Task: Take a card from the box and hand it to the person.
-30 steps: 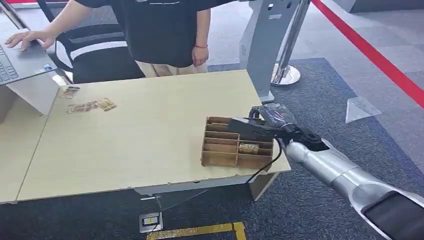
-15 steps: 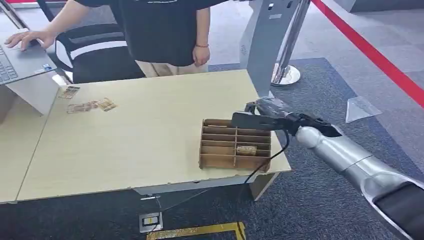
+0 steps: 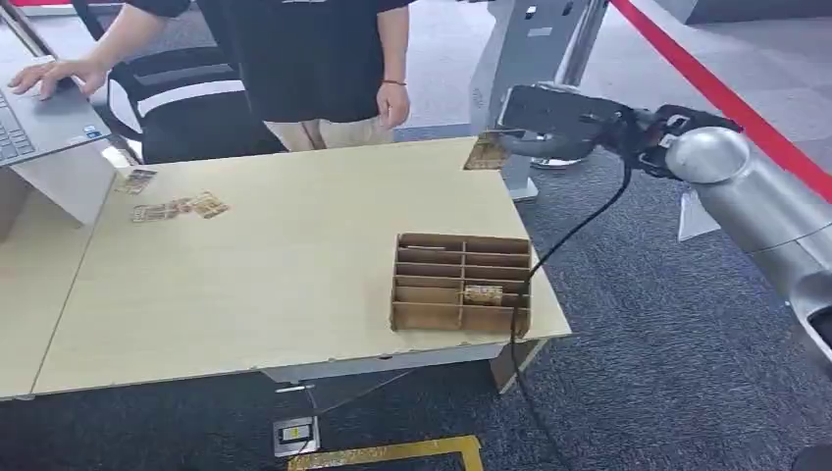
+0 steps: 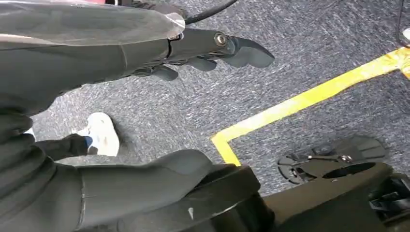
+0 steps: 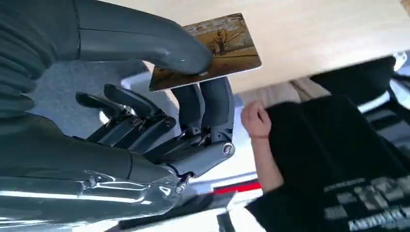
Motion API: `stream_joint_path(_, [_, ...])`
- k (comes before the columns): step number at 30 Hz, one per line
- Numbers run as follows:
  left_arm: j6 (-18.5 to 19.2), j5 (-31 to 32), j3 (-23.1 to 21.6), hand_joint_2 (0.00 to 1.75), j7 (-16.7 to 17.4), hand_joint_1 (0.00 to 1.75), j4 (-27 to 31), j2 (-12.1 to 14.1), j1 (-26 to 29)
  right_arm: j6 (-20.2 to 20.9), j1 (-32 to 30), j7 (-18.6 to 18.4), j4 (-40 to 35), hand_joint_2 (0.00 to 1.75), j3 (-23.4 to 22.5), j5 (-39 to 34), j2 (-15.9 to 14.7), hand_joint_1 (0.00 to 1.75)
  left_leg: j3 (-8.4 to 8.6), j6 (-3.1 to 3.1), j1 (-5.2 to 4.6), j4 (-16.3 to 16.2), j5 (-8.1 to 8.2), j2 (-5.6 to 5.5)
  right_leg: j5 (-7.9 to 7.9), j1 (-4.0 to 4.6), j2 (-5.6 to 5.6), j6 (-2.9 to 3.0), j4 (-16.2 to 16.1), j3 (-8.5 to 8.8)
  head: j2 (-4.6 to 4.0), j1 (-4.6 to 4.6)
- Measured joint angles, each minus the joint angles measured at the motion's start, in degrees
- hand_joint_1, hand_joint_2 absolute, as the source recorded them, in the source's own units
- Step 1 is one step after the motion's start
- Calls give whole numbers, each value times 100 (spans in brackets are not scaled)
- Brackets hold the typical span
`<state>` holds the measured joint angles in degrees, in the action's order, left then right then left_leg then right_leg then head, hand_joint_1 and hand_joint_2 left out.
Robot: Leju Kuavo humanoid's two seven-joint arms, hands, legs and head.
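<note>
My right hand (image 3: pixel 549 120) is raised over the table's right side and pinches a brown picture card (image 3: pixel 486 152) between thumb and fingers; the right wrist view shows the card (image 5: pixel 212 50) under the thumb. The compartmented cardboard box (image 3: pixel 461 283) sits near the table's front right edge with one card (image 3: pixel 483 293) left in a compartment. The person (image 3: pixel 314 59) in a black shirt stands behind the table, one hand (image 3: pixel 394 103) hanging near the held card, the other on a laptop. My left hand (image 4: pixel 203 48) hangs over the carpet, fingers open, holding nothing.
Several cards (image 3: pixel 177 206) lie at the table's far left near a laptop (image 3: pixel 39 123). A grey stand with a metal base (image 3: pixel 559 147) rises behind the right corner. A black chair (image 3: pixel 186 98) is behind the table. Red tape (image 3: pixel 726 98) crosses the floor.
My right hand has lifted out of the box with a card and risen almost straight up.
</note>
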<state>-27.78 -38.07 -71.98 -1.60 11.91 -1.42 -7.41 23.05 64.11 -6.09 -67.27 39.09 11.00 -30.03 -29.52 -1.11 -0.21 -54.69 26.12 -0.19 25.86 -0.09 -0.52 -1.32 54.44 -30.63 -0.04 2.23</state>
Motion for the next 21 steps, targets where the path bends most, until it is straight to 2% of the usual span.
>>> stream_joint_path(3, [0,-11,-2,175,0,0,0,-2,-4,-289,228,-130,-16,175,82,22,-40,175,-2,0,0,0,0,0,0,0,0,0,1,-2,0,-4])
stream_joint_path(9, [-33,0,-2,175,4,0,0,-26,-27,-1855,553,-491,19,175,294,844,-42,175,-4,0,2,2,0,-2,0,1,-3,0,0,0,0,-2])
stream_joint_path(13, [-33,2,-2,175,7,0,0,-26,-29,-1900,552,-500,21,175,298,870,-40,175,-5,0,2,2,0,-2,0,1,-3,0,1,0,0,-2])
stream_joint_path(14, [-35,37,-4,175,44,0,0,-74,-94,-3207,454,-681,242,175,464,1721,127,175,-5,0,4,2,0,-3,0,2,-2,0,2,2,0,0])
stream_joint_path(15, [-52,50,-4,175,98,0,0,-107,-123,-3959,229,-768,529,175,545,2525,372,175,-5,0,4,2,0,-3,0,2,-2,0,4,2,0,-2])
stream_joint_path(18, [-100,50,-4,175,103,0,0,-133,-119,-4620,19,-997,932,175,656,3435,675,175,-5,1,5,2,-1,-6,2,4,-7,2,5,1,0,-2])
stream_joint_path(21, [-107,52,-7,175,118,0,0,-149,-112,-4793,-95,-1185,1343,175,777,4058,922,175,-7,1,6,4,-1,-6,3,4,-6,3,6,0,0,-2])
